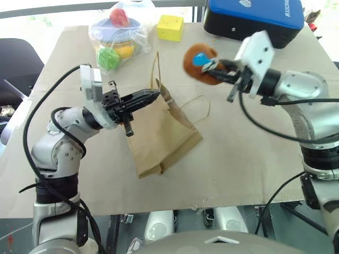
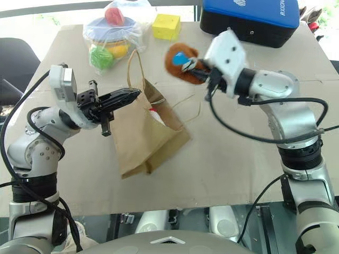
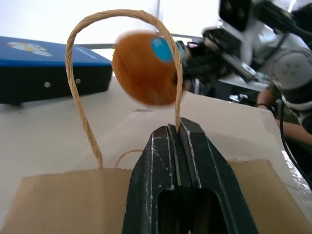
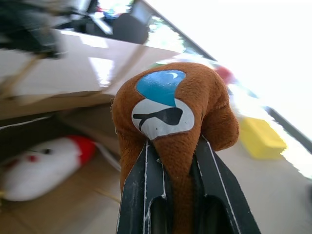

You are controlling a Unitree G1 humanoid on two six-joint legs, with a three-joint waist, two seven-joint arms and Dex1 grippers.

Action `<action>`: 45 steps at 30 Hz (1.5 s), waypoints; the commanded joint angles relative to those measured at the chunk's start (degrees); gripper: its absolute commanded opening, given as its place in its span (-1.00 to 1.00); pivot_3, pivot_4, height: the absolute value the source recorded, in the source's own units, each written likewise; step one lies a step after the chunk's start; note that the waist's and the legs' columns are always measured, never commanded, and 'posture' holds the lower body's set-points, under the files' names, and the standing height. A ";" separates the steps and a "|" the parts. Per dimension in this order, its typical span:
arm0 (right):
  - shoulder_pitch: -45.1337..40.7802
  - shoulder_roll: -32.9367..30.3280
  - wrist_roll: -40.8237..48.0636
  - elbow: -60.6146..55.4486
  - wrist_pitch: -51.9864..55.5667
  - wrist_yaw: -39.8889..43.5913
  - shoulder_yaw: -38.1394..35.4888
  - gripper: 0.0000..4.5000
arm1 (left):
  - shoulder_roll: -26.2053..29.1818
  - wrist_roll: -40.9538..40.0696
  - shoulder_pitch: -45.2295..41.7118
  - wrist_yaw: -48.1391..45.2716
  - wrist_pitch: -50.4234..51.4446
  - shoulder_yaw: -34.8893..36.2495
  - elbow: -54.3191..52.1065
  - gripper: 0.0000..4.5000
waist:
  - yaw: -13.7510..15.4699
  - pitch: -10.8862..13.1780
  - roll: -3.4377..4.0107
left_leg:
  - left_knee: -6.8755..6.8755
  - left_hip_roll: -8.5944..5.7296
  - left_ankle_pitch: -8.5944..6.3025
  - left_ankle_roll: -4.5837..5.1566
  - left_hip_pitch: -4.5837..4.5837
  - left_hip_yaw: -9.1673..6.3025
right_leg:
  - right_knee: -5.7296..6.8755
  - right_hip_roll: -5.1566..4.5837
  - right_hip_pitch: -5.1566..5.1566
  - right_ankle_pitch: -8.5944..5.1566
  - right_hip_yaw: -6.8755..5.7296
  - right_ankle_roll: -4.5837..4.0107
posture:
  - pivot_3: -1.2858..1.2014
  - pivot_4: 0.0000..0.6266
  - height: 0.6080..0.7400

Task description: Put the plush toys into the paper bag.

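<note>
Our right gripper (image 1: 220, 67) is clamped on the brown plush toy (image 1: 198, 64), holding it in the air above the table (image 1: 254, 159), just beyond and to the right of the paper bag (image 1: 159, 135). Our left gripper (image 1: 151, 96) is pinched tight on one twisted handle (image 1: 157, 69) of that bag, at the bag's upper edge, so the mouth stands lifted while the rest of the bag lies on the table. Behind the bag we see a clear plastic bag of colourful toys (image 1: 119, 34), a yellow cube (image 1: 170, 27) just to its right, and a blue and black case (image 1: 254, 18) further right.

In the right eye view the bag's mouth gapes toward the brown toy, and a bit of the white plush toy (image 2: 153, 114) shows inside the opening.

From the left wrist we look along our closed fingers (image 3: 161, 161), which meet on the handle's cord; the loop arches above them and the brown toy, with its blue patch, hangs beyond the loop.

From the right wrist our fingers (image 4: 141, 190) squeeze the lower part of the brown toy, its blue patch and white label facing us. Past it the white toy with its red cap (image 4: 44, 165) lies on brown paper inside the bag, and the yellow cube sits off to the other side.
</note>
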 commanded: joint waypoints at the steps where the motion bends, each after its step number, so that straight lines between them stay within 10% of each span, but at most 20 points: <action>1: -3.18 0.63 -5.54 4.45 -5.08 4.65 8.17 -0.96 | 0.04 -2.50 -1.21 1.55 0.28 1.55 -3.05 -1.00 | 0.39 0.00 0.00 | 0.03 -0.01 0.00 0.00 0.01 0.00 | 0.02 0.00 0.01 0.00 0.00 0.00 | 0.03 -0.52 0.89; 17: -9.08 16.96 -7.79 25.13 -23.55 24.35 20.16 -0.96 | -3.35 -3.61 4.24 8.64 0.23 -0.57 -11.44 -1.00 | 0.09 -0.01 -0.04 | 0.14 0.01 0.01 -0.01 -0.01 -0.03 | -0.07 -0.02 0.05 0.00 -0.07 0.00 | 0.03 -0.52 0.89; 22: -7.75 16.64 -6.70 25.68 -22.18 27.56 17.68 -0.23 | -3.57 -3.54 5.16 9.26 -0.29 -0.37 -12.18 -1.00 | 0.44 -0.01 -0.04 | 0.15 0.01 0.01 -0.01 -0.01 -0.04 | -0.07 -0.03 0.07 0.00 -0.08 0.00 | 0.03 -0.52 0.89; 24: -6.71 14.99 -5.78 22.55 -19.41 25.81 14.72 0.21 | -3.38 -3.68 6.15 9.24 -0.55 0.14 -12.64 -1.00 | 0.41 -0.01 -0.04 | 0.15 -0.01 0.00 -0.01 -0.02 -0.04 | -0.07 -0.07 0.08 0.00 -0.09 0.00 | 0.03 -0.52 0.89; 38: 4.72 0.07 1.45 -8.00 28.64 4.40 -5.51 0.21 | 0.17 -2.39 8.57 4.21 -2.52 1.02 -10.85 -1.00 | 0.47 -0.01 -0.04 | 0.08 -0.01 -0.01 0.00 -0.01 -0.07 | -0.08 -0.07 0.08 0.00 -0.10 -0.01 | 0.03 -0.52 0.89; 45: 7.33 1.45 4.34 -7.97 30.10 0.59 -3.72 0.21 | -0.76 -1.72 8.63 3.99 -3.43 -0.16 -10.59 -1.00 | 0.32 -0.01 -0.04 | 0.03 -0.01 -0.01 0.00 0.02 -0.06 | -0.08 -0.02 0.07 0.00 -0.04 -0.01 | 0.03 -0.52 0.89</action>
